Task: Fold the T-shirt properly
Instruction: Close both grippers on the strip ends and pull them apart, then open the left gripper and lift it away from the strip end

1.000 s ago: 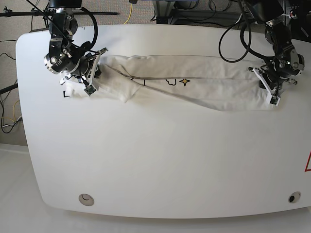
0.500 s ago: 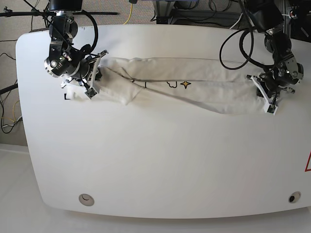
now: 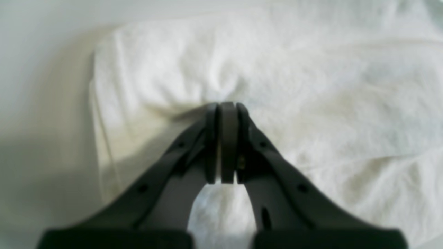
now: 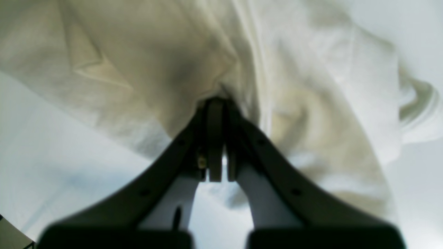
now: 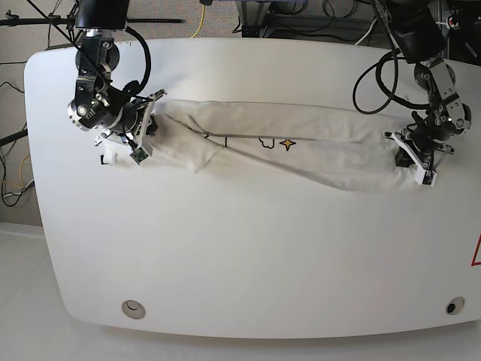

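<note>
The white T-shirt [image 5: 316, 154] lies as a long, narrow band across the far half of the table, stretched between both grippers. A small yellow star and cloud outlines of its print [image 5: 285, 143] show near its middle. My left gripper [image 5: 412, 159] is at the band's right end, shut on the cloth. In the left wrist view the left gripper [image 3: 223, 107] pinches a pucker of the T-shirt [image 3: 311, 86]. My right gripper [image 5: 141, 137] is shut on the left end. In the right wrist view the right gripper [image 4: 216, 102] bites into the hanging folds of the T-shirt [image 4: 155, 52].
The white table [image 5: 248, 248] has a round grommet at the front left [image 5: 134, 308] and another at the front right [image 5: 453, 306]. Black cables [image 5: 368, 83] loop behind both arms. A small black mark [image 5: 103, 159] sits beside the right gripper.
Both grippers have moved a little toward the table's near edge, taking the shirt with them. The band keeps much the same shape and folds. Both grips have held.
</note>
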Tool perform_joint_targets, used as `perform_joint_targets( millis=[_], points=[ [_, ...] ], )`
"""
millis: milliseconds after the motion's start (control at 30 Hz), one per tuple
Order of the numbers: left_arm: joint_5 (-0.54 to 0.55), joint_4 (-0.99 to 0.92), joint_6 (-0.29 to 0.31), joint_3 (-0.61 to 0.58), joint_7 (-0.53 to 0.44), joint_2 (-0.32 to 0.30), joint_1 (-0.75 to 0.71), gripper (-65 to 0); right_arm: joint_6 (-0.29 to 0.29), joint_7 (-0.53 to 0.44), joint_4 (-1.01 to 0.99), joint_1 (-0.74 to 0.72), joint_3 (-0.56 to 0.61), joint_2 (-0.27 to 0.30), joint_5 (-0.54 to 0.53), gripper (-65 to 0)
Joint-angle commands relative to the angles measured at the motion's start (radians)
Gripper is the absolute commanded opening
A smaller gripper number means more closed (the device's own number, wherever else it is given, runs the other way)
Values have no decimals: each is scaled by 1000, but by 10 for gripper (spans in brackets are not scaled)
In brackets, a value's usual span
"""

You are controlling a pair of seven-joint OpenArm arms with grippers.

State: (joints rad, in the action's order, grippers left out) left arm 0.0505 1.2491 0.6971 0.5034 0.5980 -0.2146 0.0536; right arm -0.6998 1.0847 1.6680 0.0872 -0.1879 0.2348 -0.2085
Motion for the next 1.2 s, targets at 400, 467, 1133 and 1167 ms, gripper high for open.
perform_joint_targets(
  millis=[400, 467, 1133, 1167],
  points=[
    [-28, -111, 1, -28, -28, -4, 24, -650, 2, 13, 2, -56, -3, 7, 16, -650],
    [-28, -110, 1, -28, -26, -4, 24, -650, 2, 16, 7, -56, -3, 7, 16, -650],
    [-27, 90, 1, -21, -25, -44, 22, -649, 2, 88, 183, -57, -5, 7, 16, -650],
    [-27, 114, 1, -21, -25, -42, 22, -649, 2, 88, 199, -54, -5, 7, 14, -650]
  ],
)
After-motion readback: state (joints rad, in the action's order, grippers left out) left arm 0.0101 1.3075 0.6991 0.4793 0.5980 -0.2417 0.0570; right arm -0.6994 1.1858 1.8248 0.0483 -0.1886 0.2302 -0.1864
